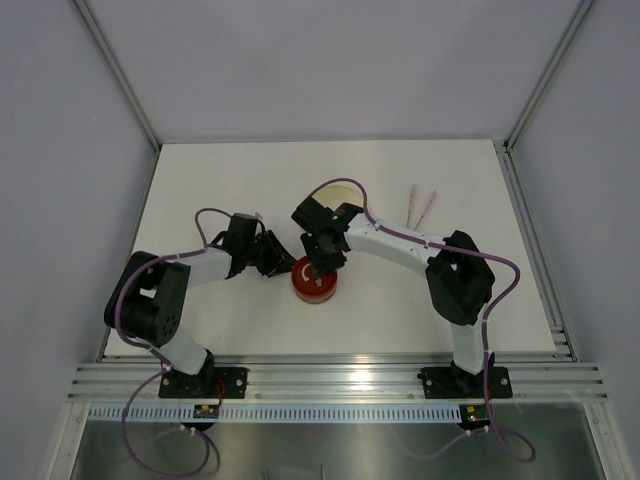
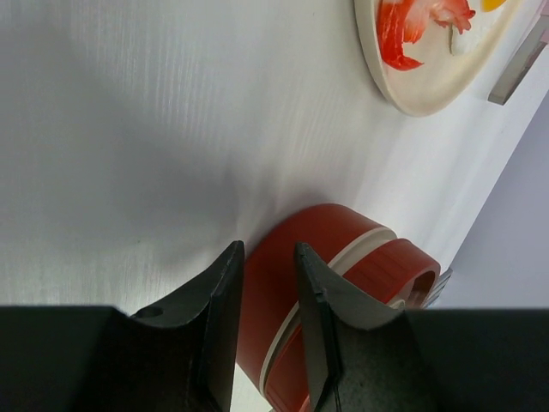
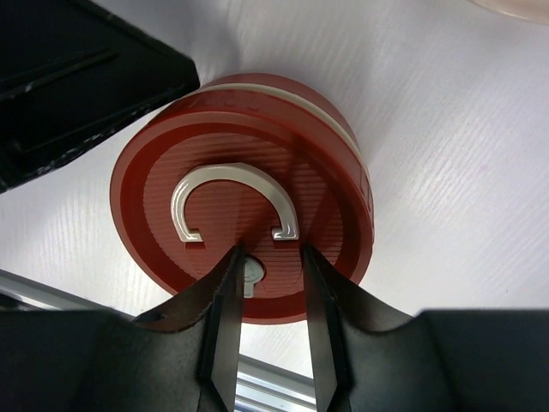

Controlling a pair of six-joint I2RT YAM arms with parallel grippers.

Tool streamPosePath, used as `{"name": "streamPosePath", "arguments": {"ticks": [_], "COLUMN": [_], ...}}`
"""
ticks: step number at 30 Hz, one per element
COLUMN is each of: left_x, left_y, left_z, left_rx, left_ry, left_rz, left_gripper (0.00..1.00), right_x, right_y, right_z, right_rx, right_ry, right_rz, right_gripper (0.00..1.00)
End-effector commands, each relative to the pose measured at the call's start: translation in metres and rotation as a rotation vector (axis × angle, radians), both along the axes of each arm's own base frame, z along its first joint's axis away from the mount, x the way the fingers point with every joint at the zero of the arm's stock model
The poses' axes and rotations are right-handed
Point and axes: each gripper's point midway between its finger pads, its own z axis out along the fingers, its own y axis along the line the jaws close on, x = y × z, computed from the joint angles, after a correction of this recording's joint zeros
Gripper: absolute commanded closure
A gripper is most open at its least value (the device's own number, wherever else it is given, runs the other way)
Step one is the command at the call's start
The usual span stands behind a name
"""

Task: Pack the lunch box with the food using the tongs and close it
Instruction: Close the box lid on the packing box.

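Observation:
The lunch box stands mid-table with its red lid on, a white curl handle on top. My right gripper hangs just over the lid, partly closed; its fingers straddle one end of the curl in the right wrist view. My left gripper sits at the box's left side, jaws a narrow gap apart and nothing between them; the box's red wall shows through the gap. Red-and-white food strips lie on the pale plate. The tongs lie at the back right.
The pale plate sits just behind the box, partly hidden by the right arm. An aluminium rail runs along the near table edge, and grey walls close in the left, back and right sides.

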Motion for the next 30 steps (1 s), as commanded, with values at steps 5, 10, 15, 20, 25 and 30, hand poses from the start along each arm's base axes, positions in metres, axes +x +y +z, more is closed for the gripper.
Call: {"name": "streamPosePath", "arguments": {"ticks": [5,10,15,20,25,30], "left_x": [-0.025,-0.031,-0.024,-0.013,-0.005,0.002], "left_y": [-0.008,-0.004,0.004,0.012,0.011,0.006], "left_z": [0.007,0.004,0.015,0.038,0.045,0.034], "left_rx": [-0.044,-0.027,0.03,0.086,0.094,0.093], "left_ry": [-0.002,0.001,-0.038,-0.114,-0.132,-0.092], "left_rz": [-0.041,-0.039,-0.027,-0.009,-0.007,-0.033], "left_gripper": [0.67,0.67,0.67,0.66,0.66,0.66], "right_x": [0.022,0.031,0.032,0.03,0.018,0.008], "right_y": [-0.002,0.0,-0.002,-0.009,-0.005,-0.007], "right_z": [0.004,0.014,0.039,0.057,0.043,0.026], "right_rx": [0.087,0.159,0.194,0.195,0.107,0.011], "right_ry": [-0.025,-0.017,-0.068,-0.132,-0.179,-0.232], "right_rz": [-0.168,-0.195,-0.153,-0.077,0.138,0.323], "right_gripper": [0.78,0.78,0.66,0.46,0.23,0.18]}}
